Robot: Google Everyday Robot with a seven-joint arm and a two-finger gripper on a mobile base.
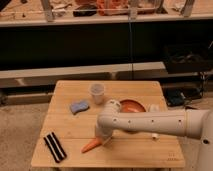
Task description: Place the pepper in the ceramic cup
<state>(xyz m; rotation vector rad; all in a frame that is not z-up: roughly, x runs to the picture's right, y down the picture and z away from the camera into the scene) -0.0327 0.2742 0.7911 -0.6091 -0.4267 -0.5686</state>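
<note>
The pepper, slim and orange-red, lies slanted on the wooden table near its front edge. Its tip points front-left, and its upper right end is tucked under my gripper. The gripper comes down onto that end from the thick white arm, which reaches in from the right. The ceramic cup, pale and handleless, stands upright near the table's back middle, well behind the gripper.
An orange-red plate sits behind the arm at the right. A blue sponge lies left of the cup. A black striped object rests at the front left corner. Dark shelving runs behind the table.
</note>
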